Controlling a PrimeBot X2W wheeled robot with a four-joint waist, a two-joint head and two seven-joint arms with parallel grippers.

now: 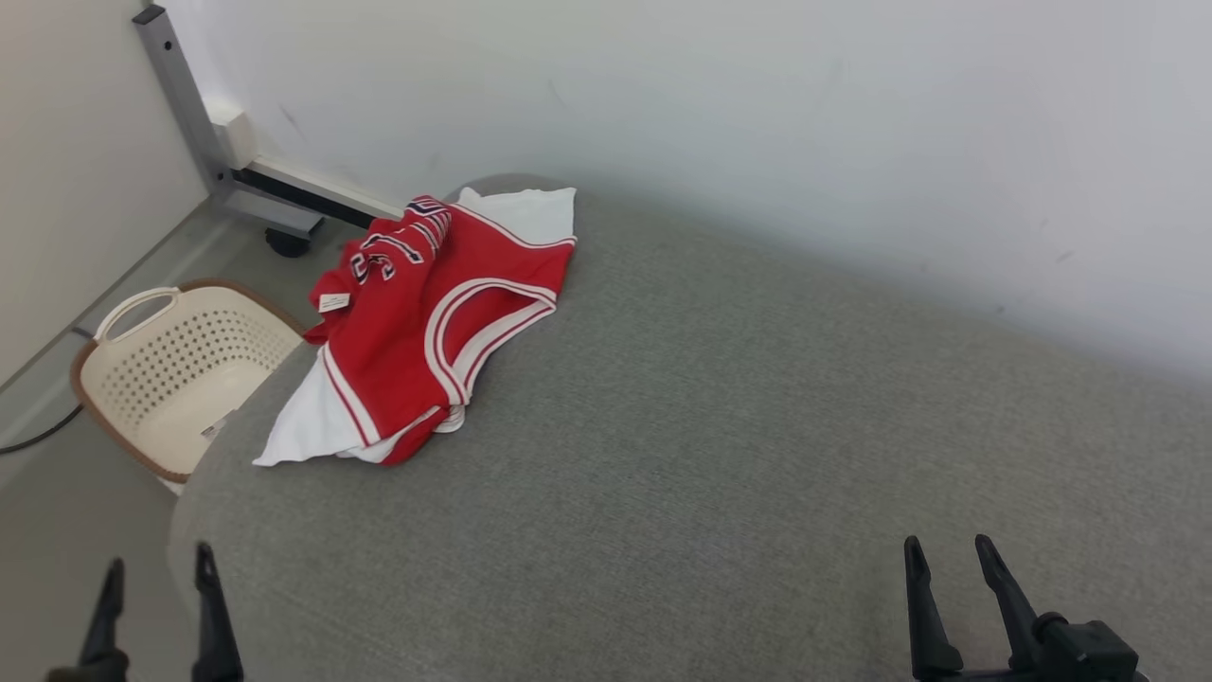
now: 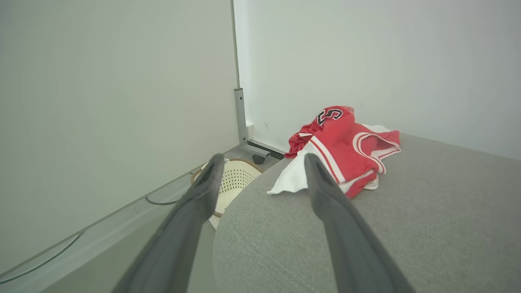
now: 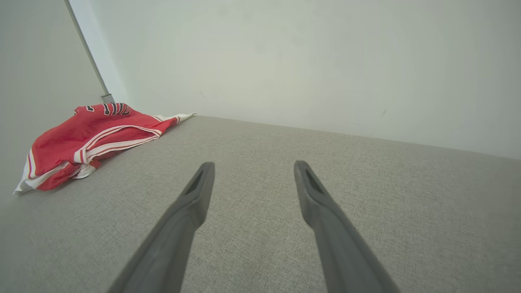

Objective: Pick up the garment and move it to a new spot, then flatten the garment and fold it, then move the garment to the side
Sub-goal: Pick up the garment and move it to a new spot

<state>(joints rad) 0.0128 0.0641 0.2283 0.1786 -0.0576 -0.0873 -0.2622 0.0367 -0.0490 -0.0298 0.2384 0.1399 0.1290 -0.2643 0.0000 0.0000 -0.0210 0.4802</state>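
It looked like a bare test room or lab, not a home: plain white walls [image 1: 757, 114], a grey metal post [image 1: 180, 104] on a castor [image 1: 287, 243], a loose cable [image 1: 38, 436] on the floor [image 1: 57, 540], and a cloth-covered desk [image 1: 710, 474] with a plastic basket [image 1: 180, 369] at its left edge.

cream perforated basket [image 1: 180, 365] on floor just beside grey fabric tabletop [image 1: 710, 455], left edge; grey metal post [image 1: 180, 95] with caster [image 1: 287, 243] near wall corner; dark cable [image 1: 43, 433] on floor

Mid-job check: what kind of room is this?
Probably an indoor test space set up for laundry folding: a grey fabric-covered table against bare white walls, a red and white garment on it, and a perforated laundry basket on the floor.
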